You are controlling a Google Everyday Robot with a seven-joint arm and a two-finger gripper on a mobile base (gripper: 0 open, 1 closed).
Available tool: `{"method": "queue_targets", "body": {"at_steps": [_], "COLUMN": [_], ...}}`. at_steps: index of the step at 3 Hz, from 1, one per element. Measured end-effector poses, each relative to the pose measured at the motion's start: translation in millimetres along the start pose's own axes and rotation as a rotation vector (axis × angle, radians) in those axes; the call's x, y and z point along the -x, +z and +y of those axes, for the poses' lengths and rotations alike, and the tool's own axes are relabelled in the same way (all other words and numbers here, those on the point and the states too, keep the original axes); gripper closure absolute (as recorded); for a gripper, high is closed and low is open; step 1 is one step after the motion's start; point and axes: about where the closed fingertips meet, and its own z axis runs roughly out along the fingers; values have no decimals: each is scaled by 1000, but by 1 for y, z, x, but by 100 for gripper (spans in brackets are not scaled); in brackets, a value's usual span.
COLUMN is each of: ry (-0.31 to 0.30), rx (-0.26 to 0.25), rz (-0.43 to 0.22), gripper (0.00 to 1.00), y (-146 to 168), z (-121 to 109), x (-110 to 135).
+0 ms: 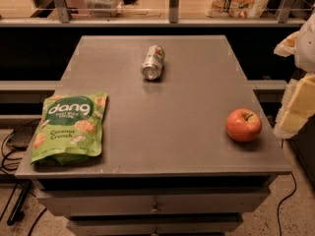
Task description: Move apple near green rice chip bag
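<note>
blurry gripper [296, 108], apparently, at right edge

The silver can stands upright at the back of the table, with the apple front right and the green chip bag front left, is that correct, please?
Not quite: the camera view shows the silver can lying on its side. The rest holds: apple front right, green chip bag front left. The end effector is at the right edge, beside the apple.
</note>
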Motion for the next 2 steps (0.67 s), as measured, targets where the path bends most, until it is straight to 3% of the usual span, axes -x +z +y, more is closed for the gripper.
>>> {"method": "queue_targets", "body": {"at_steps": [1,2], "ry": [-11,-30], "rx": [-14,24], "rz": [-9,-87], "gripper": [0,0], "y": [-2,18], "z": [-3,-1], "x": [2,10]}}
